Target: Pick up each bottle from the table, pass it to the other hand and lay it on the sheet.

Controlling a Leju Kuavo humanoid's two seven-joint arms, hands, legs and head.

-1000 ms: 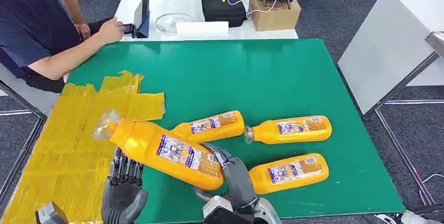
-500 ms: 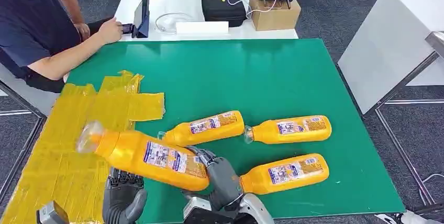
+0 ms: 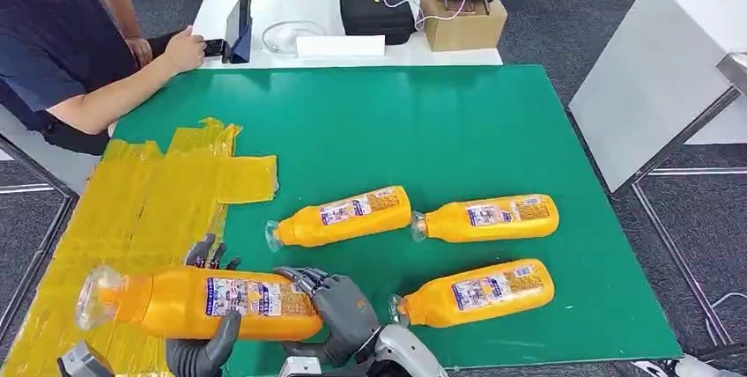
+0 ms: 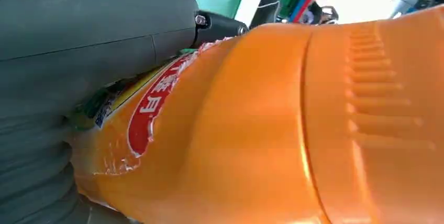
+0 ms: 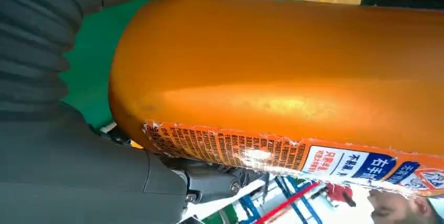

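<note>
An orange bottle point(image 3: 198, 304) with a clear cap hangs level over the near left of the table, cap toward the yellow sheet point(image 3: 150, 201). My right hand point(image 3: 339, 314) grips its base end. My left hand point(image 3: 210, 346) wraps its middle, with fingers point(image 3: 207, 255) showing behind it and the thumb in front. The left wrist view has the thumb point(image 4: 94, 30) lying on the bottle point(image 4: 293, 124). In the right wrist view the labelled bottle point(image 5: 293, 77) lies against my right hand point(image 5: 63, 145). Three more orange bottles point(image 3: 339, 216) point(image 3: 486, 218) point(image 3: 476, 291) lie on the green table point(image 3: 396, 121).
A person in a dark shirt point(image 3: 53, 42) sits at the far left with a hand by a tablet point(image 3: 240, 23). On the white table behind stand a black case point(image 3: 376, 7) and a cardboard box point(image 3: 462, 16). Another white table point(image 3: 669, 69) is at the right.
The held bottle has swung down from a tilt to level and moved left toward the sheet. My left hand has closed around its middle.
</note>
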